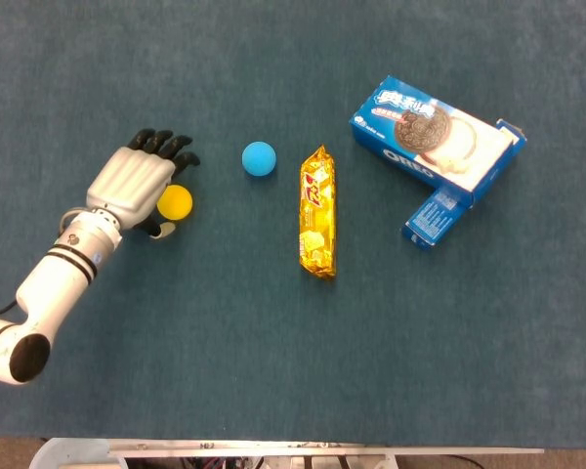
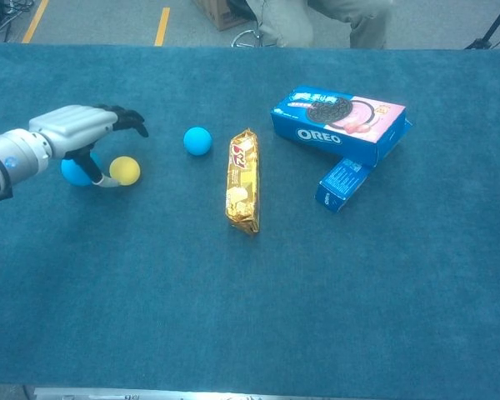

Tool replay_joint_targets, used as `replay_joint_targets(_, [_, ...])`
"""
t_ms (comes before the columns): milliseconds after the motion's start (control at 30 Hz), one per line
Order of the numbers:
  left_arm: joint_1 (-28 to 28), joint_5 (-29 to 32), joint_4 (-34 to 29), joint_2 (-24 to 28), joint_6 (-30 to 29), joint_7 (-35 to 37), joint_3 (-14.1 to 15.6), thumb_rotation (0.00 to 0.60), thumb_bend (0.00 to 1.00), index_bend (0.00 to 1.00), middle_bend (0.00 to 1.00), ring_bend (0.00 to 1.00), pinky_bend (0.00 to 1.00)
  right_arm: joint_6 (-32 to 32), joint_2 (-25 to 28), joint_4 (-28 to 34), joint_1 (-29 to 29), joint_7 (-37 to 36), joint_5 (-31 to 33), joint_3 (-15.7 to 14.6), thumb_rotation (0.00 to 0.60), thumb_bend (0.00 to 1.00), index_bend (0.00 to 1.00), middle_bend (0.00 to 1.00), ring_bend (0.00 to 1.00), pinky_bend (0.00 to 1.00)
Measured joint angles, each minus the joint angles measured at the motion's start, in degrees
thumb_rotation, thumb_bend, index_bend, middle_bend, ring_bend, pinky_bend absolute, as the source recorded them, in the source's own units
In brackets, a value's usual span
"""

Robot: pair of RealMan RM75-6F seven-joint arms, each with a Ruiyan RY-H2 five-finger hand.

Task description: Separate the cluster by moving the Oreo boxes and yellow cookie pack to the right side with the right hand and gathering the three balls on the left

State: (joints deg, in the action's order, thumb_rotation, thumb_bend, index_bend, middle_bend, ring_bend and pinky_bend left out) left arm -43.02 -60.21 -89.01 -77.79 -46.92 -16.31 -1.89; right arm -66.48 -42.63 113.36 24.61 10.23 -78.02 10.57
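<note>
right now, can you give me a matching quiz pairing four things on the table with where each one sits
Things:
1. yellow ball
2. yellow cookie pack
3. large Oreo box
4. lone blue ball

Places:
A. lying lengthwise at the table's middle
B. far right, on top of a small blue box
C. just left of the cookie pack
D. right by the left hand

Pairs: 1-D, 2-A, 3-B, 4-C
</note>
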Motion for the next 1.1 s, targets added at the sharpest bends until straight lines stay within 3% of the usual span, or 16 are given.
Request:
replay_joint_targets(300, [-3.06, 2.66, -1.89, -0.62, 0.76, 0.76, -4.58, 0.6, 0.18, 0.26, 0.09, 0.0, 0.05, 0.24, -0.31, 0.07, 0.09, 0.04, -0.13, -0.13, 0.6, 0.14, 0.24, 0.45, 0.42, 0.48])
replay_joint_targets(633, [-8.24, 10.45, 3.69, -5.14, 3.83, -1.58, -7.26, 0.6, 0.18, 0.23, 0.08, 0.0, 0.05, -0.13, 0.24, 0.08, -0.39, -0.29, -0.05, -0.25, 0.6, 0.14, 0.24, 0.45, 0.42, 0.48])
replay_joint_targets(1100, [-13.47, 17.13, 10.46, -11.5, 5.24, -7.59, -5.98, 0.6, 0.18, 0.24, 0.07, 0.0, 0.05, -0.63, 1.23, -0.06, -1.08, -1.29, -0.21, -0.3, 0.6, 0.14, 0.24, 0.45, 0.42, 0.48])
